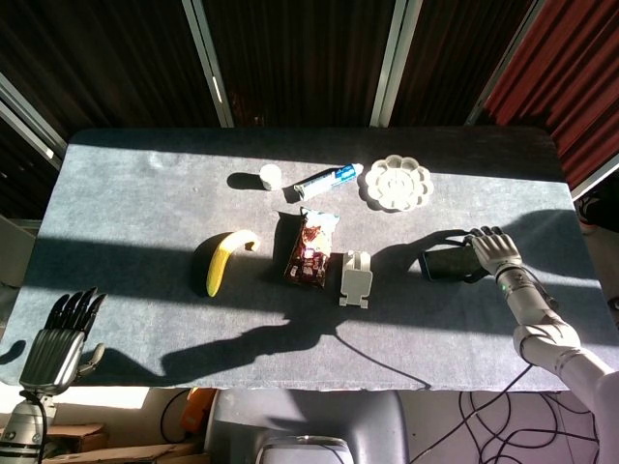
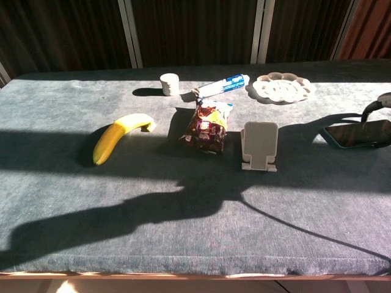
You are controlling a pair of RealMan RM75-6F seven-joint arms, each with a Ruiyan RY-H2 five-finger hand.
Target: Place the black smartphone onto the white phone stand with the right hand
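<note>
1. Looking from the head view, you see your whole right hand [image 1: 491, 249] over the right end of the black smartphone [image 1: 448, 263], its fingers spread over the top; the chest view shows only one dark curved finger [image 2: 370, 108] at the right edge of the picture, above the phone [image 2: 359, 133].
2. Your left hand [image 1: 60, 333] shows only in the head view, over the table's near left corner, fingers straight and apart, holding nothing.
3. You cannot tell from either view if the right hand really grips the phone or only rests on it; the fingers hide the phone's right end, and the chest view cuts off that end.
4. The phone lies flat on the grey table [image 1: 145, 222], screen up, well to the right of the white phone stand [image 1: 355, 278] and apart from it. Its long axis runs left to right along the table, a little tilted, with the free end pointing toward the stand.
5. The stand is upright and shows its front in the chest view [image 2: 259, 145], just right of the snack bag [image 1: 309, 252].
</note>
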